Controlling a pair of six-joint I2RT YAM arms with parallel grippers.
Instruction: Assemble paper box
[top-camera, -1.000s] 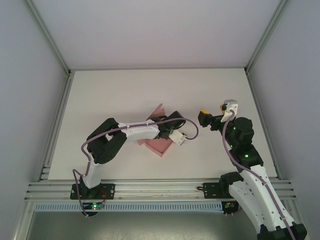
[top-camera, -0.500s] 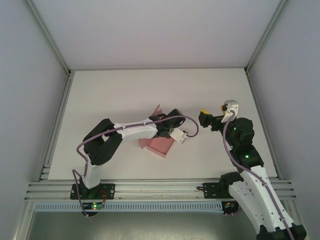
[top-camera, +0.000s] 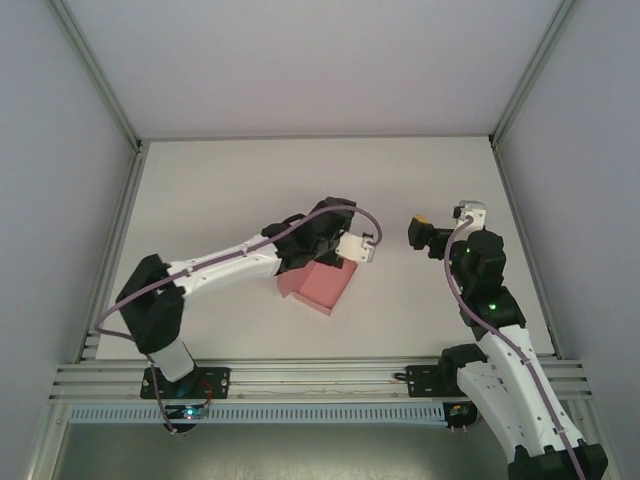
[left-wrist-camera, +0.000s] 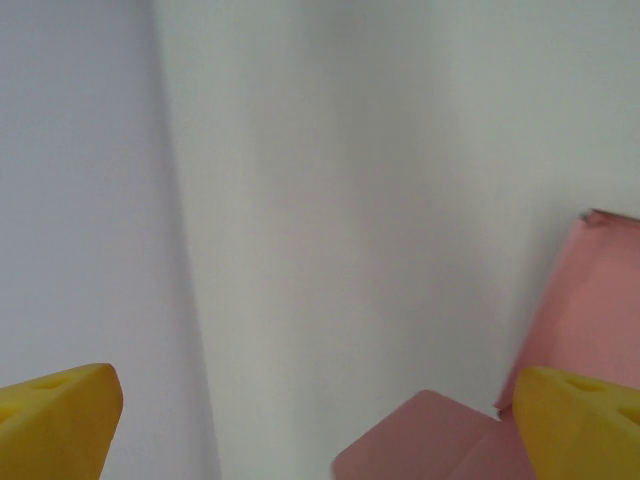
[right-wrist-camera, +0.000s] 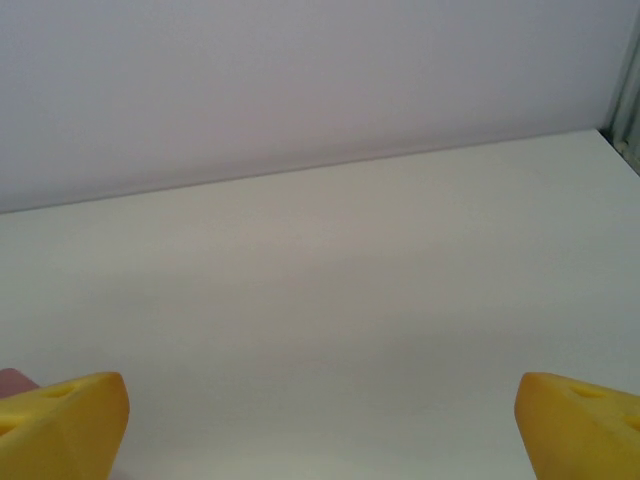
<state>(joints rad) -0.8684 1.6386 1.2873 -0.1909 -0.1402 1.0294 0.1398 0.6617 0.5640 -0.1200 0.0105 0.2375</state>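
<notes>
Left gripper (left-wrist-camera: 320, 428), jaws gaping wide, is hovering over the far edge of the pink thin-card paper box (top-camera: 322, 288) | box is lying just below, nearward | right gripper (top-camera: 420, 232), likewise gaping, is waiting farther off, right of the box.

Paper box (top-camera: 320, 288): thin pink card, matt. Counter (top-camera: 230, 190): white, smooth, matt. Fingers (left-wrist-camera: 55, 420): yellow moulded plastic, matt. Frame rail (top-camera: 320, 378), bottom of frame: ribbed bare metal.
</notes>
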